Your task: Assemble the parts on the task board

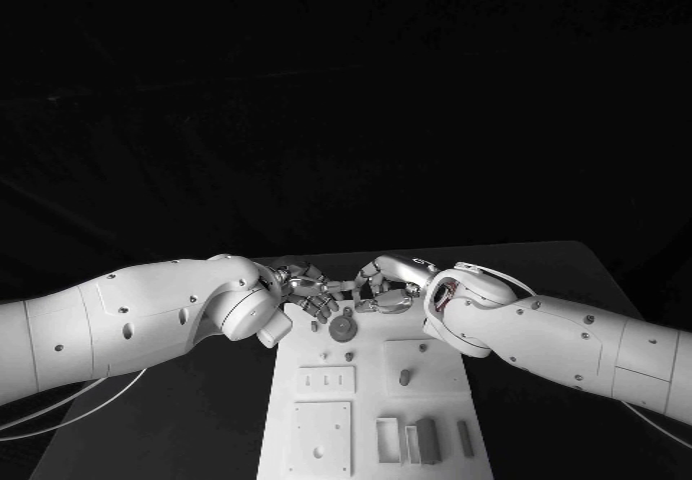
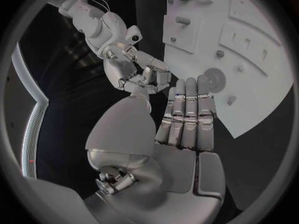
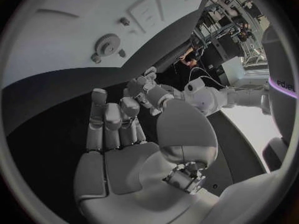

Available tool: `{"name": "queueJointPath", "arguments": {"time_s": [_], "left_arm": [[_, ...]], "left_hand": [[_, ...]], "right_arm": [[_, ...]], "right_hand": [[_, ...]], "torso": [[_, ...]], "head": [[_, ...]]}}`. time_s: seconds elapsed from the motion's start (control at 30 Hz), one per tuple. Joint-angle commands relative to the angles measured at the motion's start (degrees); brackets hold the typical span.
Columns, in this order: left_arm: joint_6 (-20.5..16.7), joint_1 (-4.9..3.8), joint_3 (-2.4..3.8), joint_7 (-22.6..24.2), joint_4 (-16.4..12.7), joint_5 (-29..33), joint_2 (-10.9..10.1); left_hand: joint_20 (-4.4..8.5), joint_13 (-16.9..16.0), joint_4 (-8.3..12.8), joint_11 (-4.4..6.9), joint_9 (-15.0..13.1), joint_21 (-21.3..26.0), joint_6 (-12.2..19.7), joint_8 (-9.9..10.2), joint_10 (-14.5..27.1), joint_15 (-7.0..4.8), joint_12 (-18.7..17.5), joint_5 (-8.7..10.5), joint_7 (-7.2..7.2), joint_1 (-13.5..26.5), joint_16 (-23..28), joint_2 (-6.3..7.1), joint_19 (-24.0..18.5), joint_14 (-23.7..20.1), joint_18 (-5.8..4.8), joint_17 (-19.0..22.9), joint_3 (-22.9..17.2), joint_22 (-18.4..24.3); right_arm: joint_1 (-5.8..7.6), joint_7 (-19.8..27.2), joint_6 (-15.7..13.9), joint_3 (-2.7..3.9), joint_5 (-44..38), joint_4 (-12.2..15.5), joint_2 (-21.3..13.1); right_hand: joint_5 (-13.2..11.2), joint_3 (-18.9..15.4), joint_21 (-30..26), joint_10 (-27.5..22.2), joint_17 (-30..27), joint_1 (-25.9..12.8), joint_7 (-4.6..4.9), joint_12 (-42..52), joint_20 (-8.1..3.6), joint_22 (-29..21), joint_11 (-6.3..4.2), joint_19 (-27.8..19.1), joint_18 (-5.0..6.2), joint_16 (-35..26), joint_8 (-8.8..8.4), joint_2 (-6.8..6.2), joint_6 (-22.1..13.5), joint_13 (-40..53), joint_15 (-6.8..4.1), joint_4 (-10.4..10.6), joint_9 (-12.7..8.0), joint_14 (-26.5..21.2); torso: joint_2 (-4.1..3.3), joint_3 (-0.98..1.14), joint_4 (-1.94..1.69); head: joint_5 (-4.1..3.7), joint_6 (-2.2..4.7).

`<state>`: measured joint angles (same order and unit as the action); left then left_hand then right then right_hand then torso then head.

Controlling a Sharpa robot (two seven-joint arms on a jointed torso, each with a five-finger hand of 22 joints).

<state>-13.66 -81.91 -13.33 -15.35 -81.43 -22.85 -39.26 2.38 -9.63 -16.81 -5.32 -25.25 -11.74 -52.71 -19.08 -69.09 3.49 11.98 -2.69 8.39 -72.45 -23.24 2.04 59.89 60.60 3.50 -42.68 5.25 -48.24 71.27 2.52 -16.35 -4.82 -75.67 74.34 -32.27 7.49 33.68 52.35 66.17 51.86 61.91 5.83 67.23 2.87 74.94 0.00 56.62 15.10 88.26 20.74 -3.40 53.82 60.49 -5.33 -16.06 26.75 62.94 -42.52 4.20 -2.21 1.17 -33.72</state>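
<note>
Reaching in over the far end of the task board (image 1: 378,395) with the left hand (image 2: 187,124), fingers straight and laid side by side, nothing in them, tips just short of the gear (image 2: 215,79). Meeting the right hand (image 3: 115,134) almost fingertip to fingertip in the head view: bare palm, fingers loosely bent, but cannot tell whether anything small sits pinched at the tips. Sitting flat on the board just beside both hands, the gear, with small studs close around it. Further toward the robot, standing in its square plate, a peg (image 1: 405,377), and nearest the robot a row of upright blocks (image 1: 418,440), well apart from both hands.

Looks risky already: 2 hands crowding 1 small spot. Could knock fingers together on any careless close, jolting the gear off its seat or skidding it across the white surface. Could also scrape the board's edge with those flat left fingertips and shove the whole plate askew. Worth separating the hands before any grasp, and coming down on the gear from above, slowly.
</note>
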Motion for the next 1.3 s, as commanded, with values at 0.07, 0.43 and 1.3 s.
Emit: {"name": "queueJointPath", "arguments": {"time_s": [0.07, 0.43, 1.3], "left_arm": [[-2.2, -0.14, 0.03, -2.0, -0.1, 0.3, 0.5], [-0.2, -0.13, 0.03, -3.7, -0.2, -0.5, 1.2], [-0.2, -0.12, 0.03, -4.8, -0.2, -1.9, 2.0]], "left_hand": [[-0.17, -0.1, -0.1, 0.04, 0.1, 0.3, -0.1, 0.2, 0.3, -0.05, -0.2, -0.12, 0.07, 0.1, 0.3, 0.27, -0.4, -0.2, 0.75, -0.2, 0.3, -0.1], [0.04, -0.8, 0.0, 0.36, 0.4, 0.0, -1.1, 0.1, -0.1, -0.32, 0.1, -0.21, -0.28, -2.5, 0.6, -0.23, 0.1, 0.5, 0.76, -1.3, -0.6, -0.6], [2.2, -4.0, 0.0, 2.56, 0.4, -2.3, -6.2, -1.2, -4.2, -2.6, 2.5, -0.17, -2.38, -1.8, -1.4, 1.05, 3.9, 4.9, 0.51, -5.4, -0.6, -3.3]], "right_arm": [[-0.02, -0.6, 0.7, 0.01, -0.8, 1.0, 0.0], [-0.04, -1.0, 0.6, 0.01, -1.4, 1.1, 0.5], [-0.04, -1.5, 1.1, 0.01, -4.0, 0.6, 1.7]], "right_hand": [[0.1, -0.1, 0.3, 0.1, -0.1, -0.6, 0.29, 0.3, -0.21, 0.9, -0.16, 0.1, -0.1, 0.2, 0.15, 0.15, 2.8, -0.1, -0.39, 0.3, 0.9, 0.1], [0.1, -0.1, 0.3, 0.1, -0.1, -0.6, 0.28, 0.3, -0.27, 0.9, -0.18, 0.2, -0.1, 0.2, 0.1, 0.13, 2.7, -0.1, -0.43, 0.2, 0.9, 0.2], [0.1, -0.1, 0.3, 0.2, -0.1, -0.6, 0.25, 0.4, -0.36, 0.9, -0.21, 0.4, -0.1, 0.3, 0.07, 0.13, 2.8, -0.1, -0.48, 0.1, 1.0, 0.4]], "torso": [[-0.09, 0.08, 0.06], [-0.08, 0.04, -0.02], [-0.09, -0.06, 0.01]], "head": [[-0.01, -0.01], [-0.17, -0.26], [-0.5, -0.3]]}}
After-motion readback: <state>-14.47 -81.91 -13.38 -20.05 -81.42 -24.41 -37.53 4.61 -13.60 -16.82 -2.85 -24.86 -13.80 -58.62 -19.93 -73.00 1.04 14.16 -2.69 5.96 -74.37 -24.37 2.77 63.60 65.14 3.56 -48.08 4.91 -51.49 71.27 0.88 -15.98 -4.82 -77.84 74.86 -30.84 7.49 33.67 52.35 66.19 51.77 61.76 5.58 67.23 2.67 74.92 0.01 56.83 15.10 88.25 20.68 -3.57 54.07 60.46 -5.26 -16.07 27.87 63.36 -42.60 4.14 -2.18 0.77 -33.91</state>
